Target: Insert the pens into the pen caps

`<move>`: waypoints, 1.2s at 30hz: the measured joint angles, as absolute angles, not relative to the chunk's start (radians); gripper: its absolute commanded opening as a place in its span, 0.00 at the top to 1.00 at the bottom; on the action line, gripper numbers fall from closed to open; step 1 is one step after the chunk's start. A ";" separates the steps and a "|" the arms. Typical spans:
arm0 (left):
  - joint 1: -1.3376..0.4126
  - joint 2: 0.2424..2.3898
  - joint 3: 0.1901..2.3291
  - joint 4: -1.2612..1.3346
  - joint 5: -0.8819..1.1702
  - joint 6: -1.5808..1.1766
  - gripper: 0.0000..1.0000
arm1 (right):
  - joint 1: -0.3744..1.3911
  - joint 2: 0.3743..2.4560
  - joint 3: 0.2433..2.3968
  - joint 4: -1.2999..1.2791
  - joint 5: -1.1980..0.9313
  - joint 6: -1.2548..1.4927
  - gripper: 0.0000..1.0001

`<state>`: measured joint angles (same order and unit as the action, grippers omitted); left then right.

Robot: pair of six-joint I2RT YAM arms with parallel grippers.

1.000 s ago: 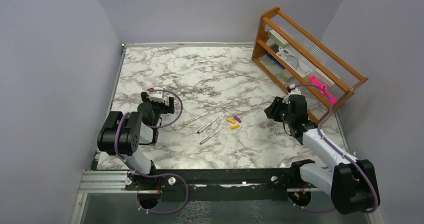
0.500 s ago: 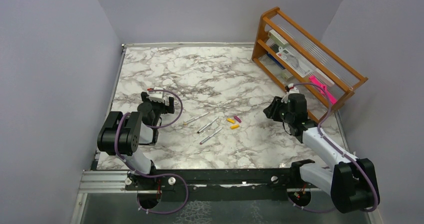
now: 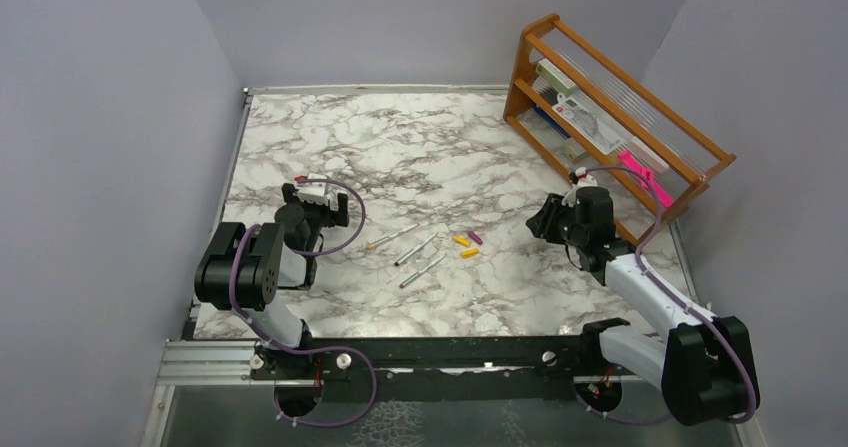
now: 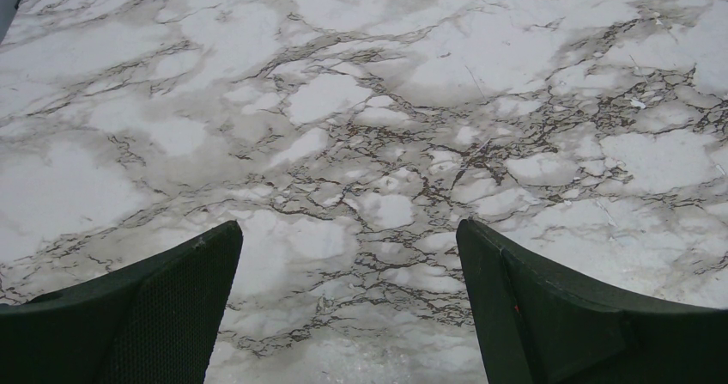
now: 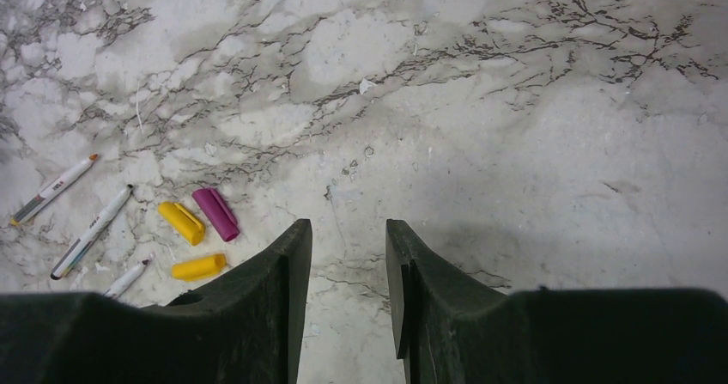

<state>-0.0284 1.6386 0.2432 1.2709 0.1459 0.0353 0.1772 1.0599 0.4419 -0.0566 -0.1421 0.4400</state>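
- I see the marble table (image 3: pixel 400 137) with a wooden rack (image 3: pixel 518 67) at its far right corner, running along the right edge.
- My left gripper (image 4: pixel 348 229) hangs near the left edge, spread wide and empty, over bare marble.
- My right gripper (image 5: pixel 345 225) sits near the right edge. Its fingers are a narrow gap apart with nothing between them.
- Three pens (image 3: pixel 415 249) lie side by side mid-table, toward the near edge, between the two grippers and uncapped.
- Two yellow caps (image 5: pixel 181 222) and a purple cap (image 5: pixel 216 214) lie just right of the pens, apart from them. The purple one is close beside a yellow one.
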 measured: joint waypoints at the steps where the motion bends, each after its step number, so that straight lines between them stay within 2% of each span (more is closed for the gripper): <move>1: -0.028 1.639 0.243 1.271 0.146 0.035 0.01 | 0.177 1.060 0.442 -0.057 -0.142 0.440 0.65; 3: -0.028 1.639 0.243 1.271 0.146 0.035 0.01 | 0.177 1.056 0.442 -0.057 -0.142 0.440 0.98; 6: -0.028 1.639 0.243 1.271 0.146 0.035 0.01 | 0.177 1.048 0.449 -0.069 -0.139 0.437 0.99; 7: -0.028 1.639 0.243 1.271 0.146 0.035 0.01 | 0.177 1.046 0.456 -0.075 -0.137 0.439 0.91; 9: -0.028 1.639 0.243 1.271 0.146 0.035 0.01 | 0.177 1.045 0.469 -0.080 -0.137 0.439 0.61; 10: -0.028 1.639 0.243 1.271 0.146 0.035 0.01 | 0.177 1.045 0.476 -0.081 -0.137 0.440 0.52; 12: -0.028 1.639 0.243 1.271 0.146 0.035 0.01 | 0.176 1.044 0.488 -0.083 -0.136 0.435 0.42; 19: -0.028 1.639 0.243 1.271 0.146 0.035 0.01 | 0.176 1.023 0.489 -0.087 -0.147 0.436 0.41; 36: -0.028 1.639 0.243 1.271 0.146 0.035 0.01 | 0.176 0.989 0.489 -0.109 -0.154 0.433 0.46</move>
<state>-0.0284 1.6386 0.2432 1.2709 0.1463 0.0353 0.1764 0.9890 0.4892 -0.1089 -0.1543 0.4328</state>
